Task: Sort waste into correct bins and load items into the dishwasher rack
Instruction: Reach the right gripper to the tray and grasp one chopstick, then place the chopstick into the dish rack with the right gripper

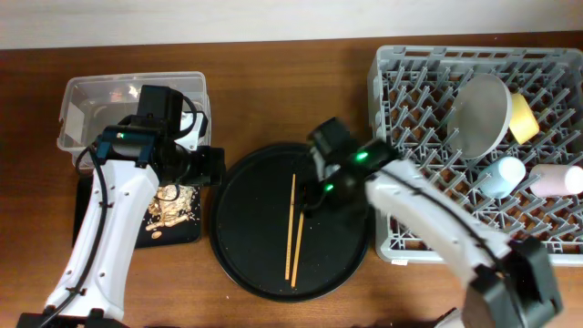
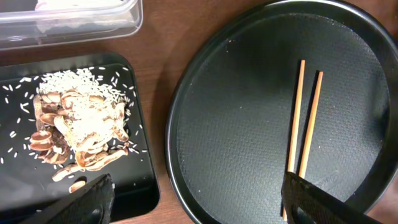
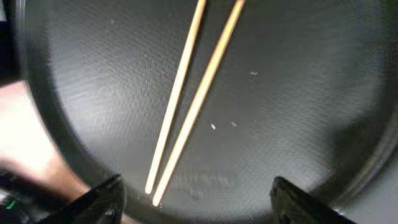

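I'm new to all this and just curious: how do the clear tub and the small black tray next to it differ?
The clear tub is see-through with tall walls; the black tray is opaque and shallow. The black tray holds tan food scraps; none show in the clear tub. Both are rectangular.

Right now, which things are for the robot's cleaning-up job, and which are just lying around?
For the job: chopsticks, food scraps, shallow black bin, clear tub, rack, plate, yellow bowl, blue cup, pink cup, round black tray.
Just lying about: nothing.
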